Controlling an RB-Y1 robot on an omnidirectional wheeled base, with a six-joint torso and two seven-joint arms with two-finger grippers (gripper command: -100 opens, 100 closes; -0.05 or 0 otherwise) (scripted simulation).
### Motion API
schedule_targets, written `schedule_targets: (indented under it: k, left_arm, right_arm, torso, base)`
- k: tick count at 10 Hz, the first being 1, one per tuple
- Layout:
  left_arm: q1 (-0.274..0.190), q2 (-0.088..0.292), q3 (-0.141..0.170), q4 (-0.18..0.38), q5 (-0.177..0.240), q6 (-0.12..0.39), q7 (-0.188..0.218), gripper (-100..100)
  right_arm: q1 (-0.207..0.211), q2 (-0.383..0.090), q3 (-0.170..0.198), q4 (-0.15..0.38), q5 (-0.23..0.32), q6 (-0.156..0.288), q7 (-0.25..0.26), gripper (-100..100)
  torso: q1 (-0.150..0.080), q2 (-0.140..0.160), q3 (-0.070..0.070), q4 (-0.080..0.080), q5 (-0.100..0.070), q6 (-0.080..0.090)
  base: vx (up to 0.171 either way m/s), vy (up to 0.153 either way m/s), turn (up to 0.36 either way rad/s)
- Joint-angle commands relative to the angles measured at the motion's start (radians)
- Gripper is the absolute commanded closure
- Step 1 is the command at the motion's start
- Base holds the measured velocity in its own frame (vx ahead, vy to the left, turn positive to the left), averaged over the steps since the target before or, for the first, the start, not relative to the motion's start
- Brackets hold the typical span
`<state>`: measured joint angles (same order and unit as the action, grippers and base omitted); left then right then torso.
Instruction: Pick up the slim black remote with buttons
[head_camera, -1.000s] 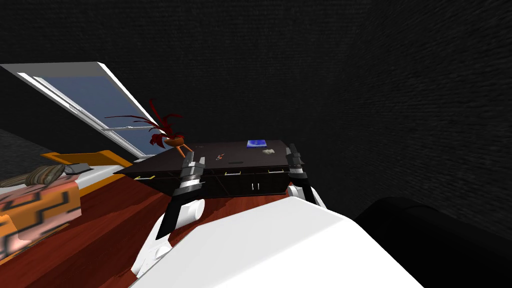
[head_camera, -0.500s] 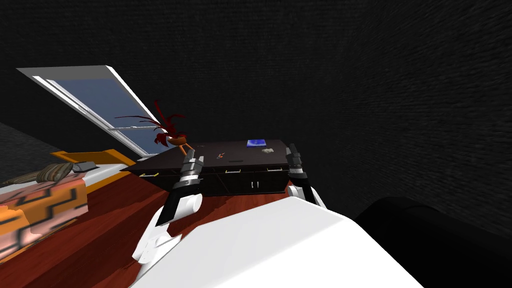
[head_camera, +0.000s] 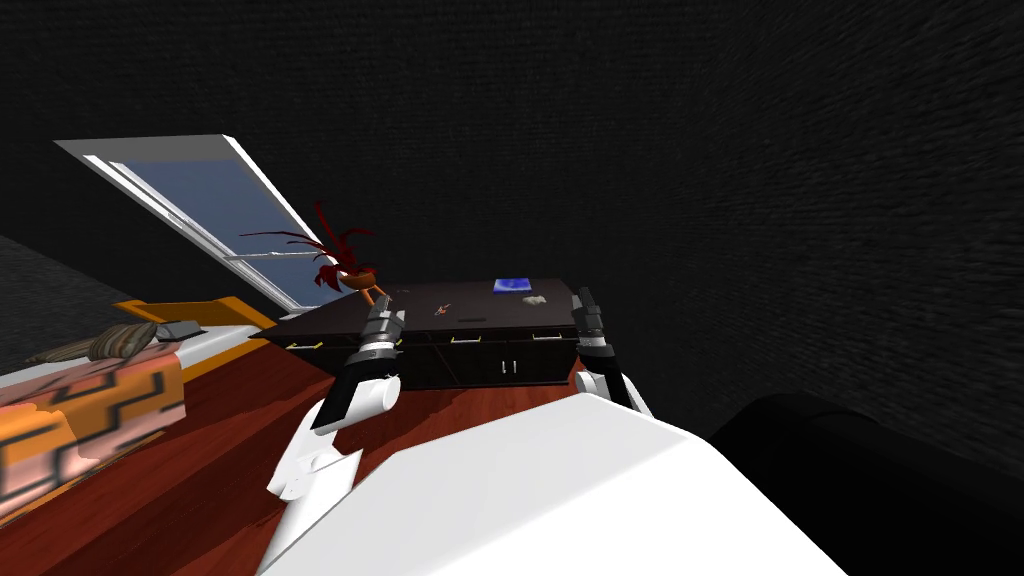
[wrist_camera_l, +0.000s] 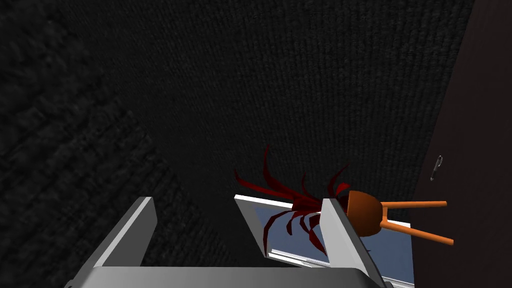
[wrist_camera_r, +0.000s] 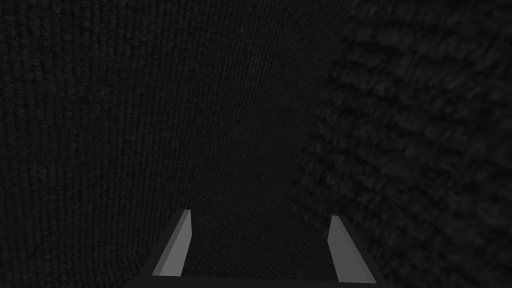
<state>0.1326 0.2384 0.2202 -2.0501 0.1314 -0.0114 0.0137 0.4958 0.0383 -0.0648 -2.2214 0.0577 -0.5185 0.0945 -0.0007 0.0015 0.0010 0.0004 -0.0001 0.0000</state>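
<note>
You are facing a low dark cabinet (head_camera: 500, 365) standing on a red-brown wooden floor (head_camera: 220, 450) against a dark wall. The slim black remote (head_camera: 469, 321) is lying flat on its tabletop (head_camera: 560, 305), near the front edge and roughly midway along it, well apart from both pincers. Further back on the same tabletop, a flat blue thing (head_camera: 512, 286) is sitting by the rear edge, with a small pale crumpled thing (head_camera: 535, 300) just in front of it. A tiny reddish thing (head_camera: 440, 310) is lying to the left of the remote.

Your left pincer (head_camera: 385, 318) is hovering in front of the tabletop's left end, and its wrist camera is showing the left pincer (wrist_camera_l: 240, 235) released, with the two blades standing wide apart and nothing between them. Beyond those blades a red-leaved plant (wrist_camera_l: 300, 200) in a brown pot on orange legs is standing at the tabletop's left corner, with a window (wrist_camera_l: 285, 240) behind it.

Your right pincer (head_camera: 585, 305) is hanging at the tabletop's right end. In its own wrist view the right pincer (wrist_camera_r: 260, 250) is also released, holding nothing.

To your far left, an orange patterned cover (head_camera: 90, 400) is lying over low furniture.
</note>
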Motion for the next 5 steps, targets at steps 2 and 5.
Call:
schedule_targets:
  k: [2,5]
  left_arm:
    - [-0.048,0.014,0.023,0.028,0.01,0.076,-0.012,-100]
    - [-0.096,0.029,0.046,0.06,0.02,0.148,-0.023,-100]
  right_arm:
    - [0.0,0.0,0.0,0.0,0.0,0.0,0.0,0]
    - [0.0,0.0,0.0,0.0,0.0,0.0,0.0,0]
  torso:
    - [0.0,0.0,0.0,0.0,0.0,0.0]
    - [-0.001,0.0,0.0,0.0,0.0,0.0]
  base:
    - [-0.041,-0.008,0.01]
    - [-0.025,-0.014,0.004]
